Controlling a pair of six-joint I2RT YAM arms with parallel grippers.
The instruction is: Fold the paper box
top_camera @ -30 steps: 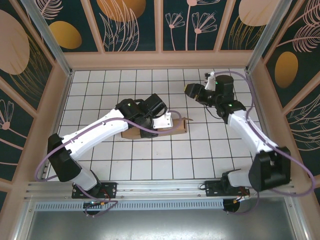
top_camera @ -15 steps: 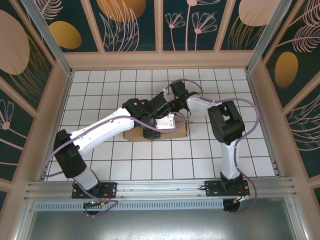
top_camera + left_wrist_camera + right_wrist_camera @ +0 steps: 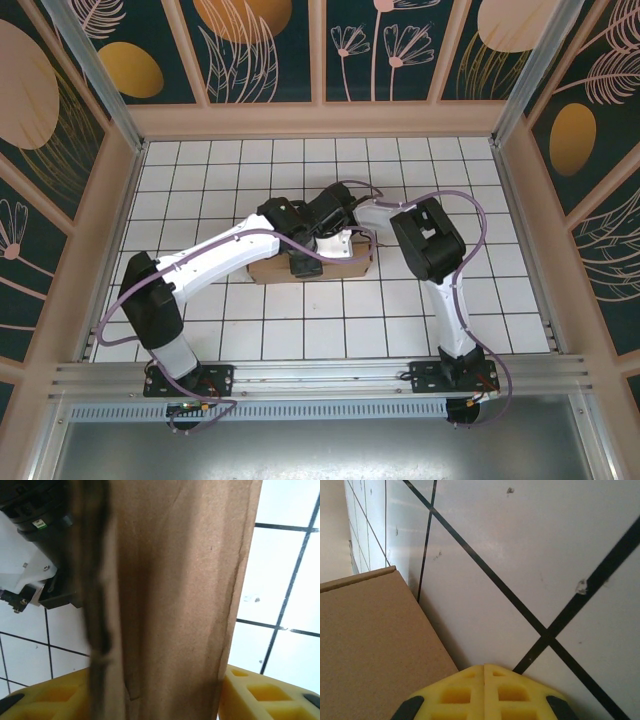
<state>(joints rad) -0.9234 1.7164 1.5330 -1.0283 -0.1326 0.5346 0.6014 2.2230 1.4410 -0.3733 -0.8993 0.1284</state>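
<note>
Evidently the left hand (image 3: 155, 696) is clamped on the paper box (image 3: 350, 263), which lies near the middle of the white tiled surface (image 3: 530, 550). In the left wrist view, its yellow fingers (image 3: 47, 697) sit on either side of an upright cardboard wall and touch it on both flanks. That grip probably pins the wall so that it cannot spring open while another part is worked.

The right hand (image 3: 484, 669) is clenched on nothing, its two fingers meeting in a closed seam. Its tip is low over the surface just beside the box's edge. Closed fingers make a blunt pusher, so I judge it is set to nudge or tuck a flap, not to take hold.

Much is hidden. From above, both forearms cross over the box, covering its far side and most of its top. Whether the flaps are tucked cannot be told. Up close, the cardboard runs off the edges of both wrist views. A black and white piece of arm housing (image 3: 35, 555) shows behind it, blurred.
</note>
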